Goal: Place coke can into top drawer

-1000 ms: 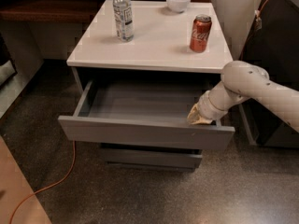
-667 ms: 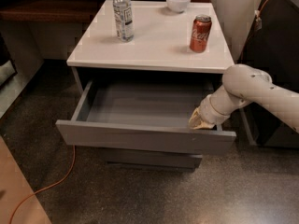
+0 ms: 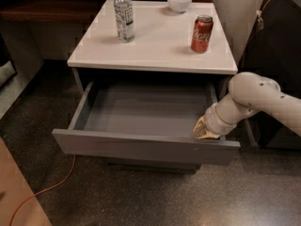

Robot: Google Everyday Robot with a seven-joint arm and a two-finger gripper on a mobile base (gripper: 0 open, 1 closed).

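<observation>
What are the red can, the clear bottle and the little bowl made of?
The coke can looks like painted aluminium: silver rim, glossy red. The bottle seems plastic: see-through, white cap. The bowl is glossy white, ceramic or plastic. The end effector, tan and perhaps rubbery, sits at the open top drawer's right front edge.

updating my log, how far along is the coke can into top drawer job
Done: the top drawer is pulled well open. In hand: the gripper sits at the drawer's front right corner. Left: the coke can stands upright on the white cabinet top, right side, untouched; it must be grasped and set inside the drawer.
</observation>
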